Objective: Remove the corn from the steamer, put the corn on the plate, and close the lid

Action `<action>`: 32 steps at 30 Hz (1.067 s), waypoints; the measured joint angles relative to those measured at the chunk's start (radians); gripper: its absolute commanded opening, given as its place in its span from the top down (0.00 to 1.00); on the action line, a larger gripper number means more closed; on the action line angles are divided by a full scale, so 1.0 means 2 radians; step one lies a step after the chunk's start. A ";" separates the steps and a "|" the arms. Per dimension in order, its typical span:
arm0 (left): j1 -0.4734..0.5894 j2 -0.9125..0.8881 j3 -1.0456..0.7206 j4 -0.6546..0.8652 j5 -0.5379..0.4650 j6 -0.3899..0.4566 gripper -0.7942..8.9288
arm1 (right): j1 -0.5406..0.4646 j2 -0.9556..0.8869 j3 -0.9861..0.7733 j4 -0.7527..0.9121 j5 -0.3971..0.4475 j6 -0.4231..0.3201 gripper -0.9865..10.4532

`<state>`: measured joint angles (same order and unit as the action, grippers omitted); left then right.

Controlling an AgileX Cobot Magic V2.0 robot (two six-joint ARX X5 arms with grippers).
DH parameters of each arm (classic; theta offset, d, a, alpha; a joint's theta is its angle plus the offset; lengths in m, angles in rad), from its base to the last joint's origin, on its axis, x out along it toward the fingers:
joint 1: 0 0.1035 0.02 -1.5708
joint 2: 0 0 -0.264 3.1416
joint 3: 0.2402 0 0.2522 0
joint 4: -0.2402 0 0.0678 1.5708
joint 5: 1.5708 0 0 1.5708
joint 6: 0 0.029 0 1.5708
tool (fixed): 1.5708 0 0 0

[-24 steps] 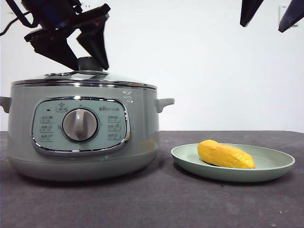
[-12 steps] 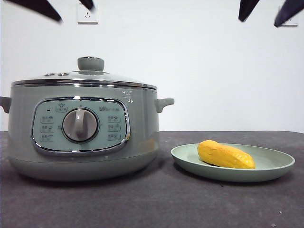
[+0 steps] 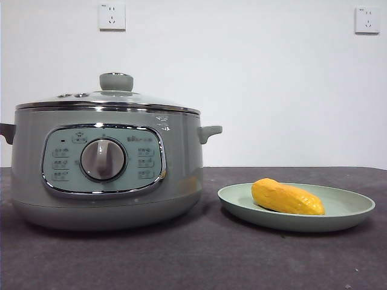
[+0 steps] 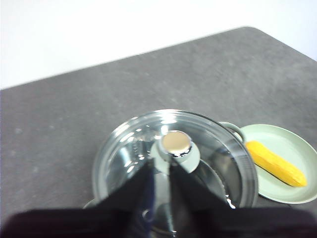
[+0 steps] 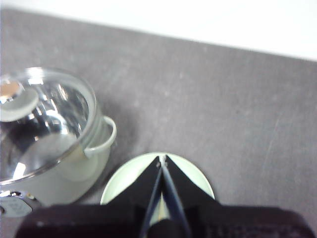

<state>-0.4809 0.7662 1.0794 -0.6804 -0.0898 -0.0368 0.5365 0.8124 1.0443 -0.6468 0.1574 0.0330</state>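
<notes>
Left gripper [image 4: 159, 166] above the lid [image 4: 174, 153], jaws slightly parted, empty. Right gripper [image 5: 162, 159] above the plate [image 5: 204, 179], jaws together, empty; they hide the corn [image 3: 287, 197] there. Steamer [image 3: 103, 169] lidded.

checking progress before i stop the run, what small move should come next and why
Probably none beyond keeping both arms parked: the corn lies on the plate, and the lid sits closed on the steamer. Both end effectors hang above, clear of everything.
</notes>
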 measured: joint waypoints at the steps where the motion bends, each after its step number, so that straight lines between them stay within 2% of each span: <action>1: 0.000 -0.013 -0.013 0.004 -0.005 0.000 0.93 | 0.000 -0.016 -0.018 0.012 0.000 0.000 0.92; 9: 0.000 -0.125 -0.150 0.054 -0.043 0.000 0.93 | 0.000 -0.126 -0.149 0.081 0.000 0.002 0.92; 13: 0.000 -0.162 -0.208 0.073 -0.046 0.000 0.93 | 0.000 -0.153 -0.190 0.089 0.000 0.003 0.92; 22: 0.000 -0.153 -0.216 0.019 -0.046 -0.014 0.92 | 0.000 -0.144 -0.193 0.076 0.004 0.036 0.91; 32: 0.000 -0.152 -0.216 0.019 -0.045 -0.018 0.92 | 0.000 -0.145 -0.193 0.065 0.004 0.039 0.91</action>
<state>-0.4812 0.4625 0.6468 -0.6426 -0.1806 -0.0719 0.5365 0.5224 0.6575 -0.5167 0.1646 0.1101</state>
